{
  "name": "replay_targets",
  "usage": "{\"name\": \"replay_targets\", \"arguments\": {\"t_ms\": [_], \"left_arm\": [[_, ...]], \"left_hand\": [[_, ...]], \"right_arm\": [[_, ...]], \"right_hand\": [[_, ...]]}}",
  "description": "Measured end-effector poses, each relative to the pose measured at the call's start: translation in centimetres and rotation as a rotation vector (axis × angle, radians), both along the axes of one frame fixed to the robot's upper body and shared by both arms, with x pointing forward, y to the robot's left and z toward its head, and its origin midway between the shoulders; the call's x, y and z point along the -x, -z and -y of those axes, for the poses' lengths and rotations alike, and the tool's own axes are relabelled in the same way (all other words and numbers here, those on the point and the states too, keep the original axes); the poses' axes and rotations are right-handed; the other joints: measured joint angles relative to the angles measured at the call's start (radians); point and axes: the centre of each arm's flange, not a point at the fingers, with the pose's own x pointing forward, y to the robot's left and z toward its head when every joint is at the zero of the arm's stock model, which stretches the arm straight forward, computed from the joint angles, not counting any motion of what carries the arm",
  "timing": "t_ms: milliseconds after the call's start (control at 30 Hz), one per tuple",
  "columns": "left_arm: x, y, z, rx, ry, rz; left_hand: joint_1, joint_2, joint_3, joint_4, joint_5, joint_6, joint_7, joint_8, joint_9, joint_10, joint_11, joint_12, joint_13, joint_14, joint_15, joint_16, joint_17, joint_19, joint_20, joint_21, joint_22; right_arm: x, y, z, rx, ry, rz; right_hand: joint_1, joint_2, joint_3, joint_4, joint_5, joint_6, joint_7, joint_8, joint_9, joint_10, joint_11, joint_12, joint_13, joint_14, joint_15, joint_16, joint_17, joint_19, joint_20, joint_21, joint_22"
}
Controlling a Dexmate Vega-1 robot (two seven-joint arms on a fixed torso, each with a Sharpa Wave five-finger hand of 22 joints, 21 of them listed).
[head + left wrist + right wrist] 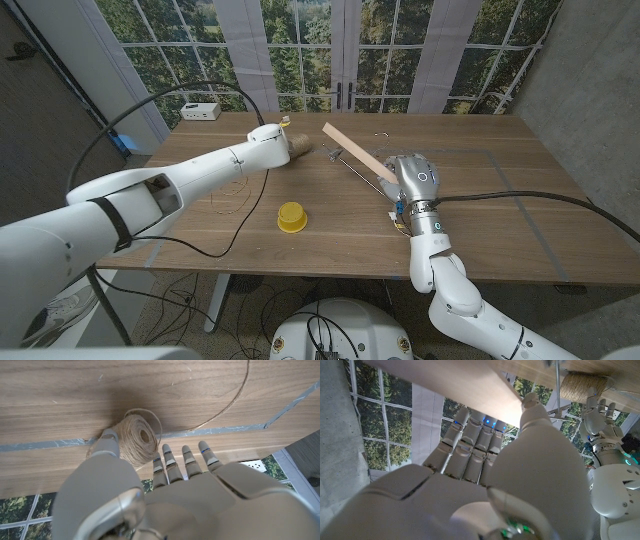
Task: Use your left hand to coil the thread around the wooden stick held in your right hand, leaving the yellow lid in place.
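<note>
Two white robot arms over a brown wooden counter [480, 215]. Right hand [408, 178] grips a flat pale wooden stick [357, 154], fingers [470, 442] wrapped around its near end; stick angles up and away toward the counter's middle, far end raised. Left hand [272, 140] reaches to the far middle of the counter, at a round ball of tan jute thread [138, 436]. In the left wrist view the thumb touches the ball's side and the other fingers [184, 460] stretch out straight just beside it, not wrapped around it; cannot tell if the ball is actually pinched or only touched. Ball sits on the counter, its wound end facing the wrist camera. Loose thread strand [235, 397] curves away from the ball across the wood; in the head view thin loops of it lie on the counter beneath the left forearm. Small round yellow plastic lid [292, 217] sits on the counter near the front edge, between the two arms, apart from both hands. White power strip [201, 111] at the far left corner of the counter. Grey tape lines [520, 205] mark the wood.
</note>
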Motion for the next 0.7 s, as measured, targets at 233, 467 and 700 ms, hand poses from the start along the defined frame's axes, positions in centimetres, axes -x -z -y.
{"name": "replay_targets", "arguments": {"t_ms": [233,467,700], "left_arm": [[-1.3,0.5,0.2,-0.013,-0.013,-0.001],[-2.1,0.5,0.5,-0.016,-0.002,-0.002],[-2.1,-0.6,0.2,-0.002,0.009,0.025]], "left_hand": [[0.043,-0.006,0.011,-0.022,0.0,-0.006,0.003,-0.003,0.0,-0.01,-0.018,-0.006,0.0,0.03,-0.023,0.006,-0.005,0.034,-0.012,0.01,0.0],[0.011,-0.039,-0.022,-0.004,0.0,-0.144,0.033,-0.018,0.0,-0.157,0.034,-0.036,0.0,-0.053,0.026,-0.019,-0.002,-0.003,0.011,-0.017,0.0],[-0.023,-0.059,-0.045,0.006,0.005,-0.271,0.052,-0.023,0.0,-0.271,0.074,-0.045,0.005,-0.128,0.056,-0.024,0.003,-0.042,0.031,-0.039,0.0]], "right_arm": [[0.0,-0.1,0.1,-0.003,0.005,0.001],[-0.3,-0.3,0.2,-0.004,0.01,0.0],[-0.7,-0.5,0.4,-0.008,0.014,-0.004]], "right_hand": [[0.0,0.0,0.0,0.0,0.002,0.01,-0.01,-0.006,0.0,0.009,-0.009,-0.004,0.001,0.006,-0.005,-0.011,0.005,0.0,0.0,0.008,-0.005],[0.0,0.0,-0.003,0.003,0.002,0.01,-0.011,-0.007,0.006,0.009,-0.009,-0.007,0.003,0.006,-0.005,-0.012,0.009,0.0,0.0,0.015,-0.005],[0.001,-0.001,-0.003,0.003,0.002,0.01,-0.011,-0.008,0.006,0.009,-0.009,-0.003,0.005,0.006,-0.005,-0.018,0.014,-0.009,0.002,0.022,-0.005]]}}
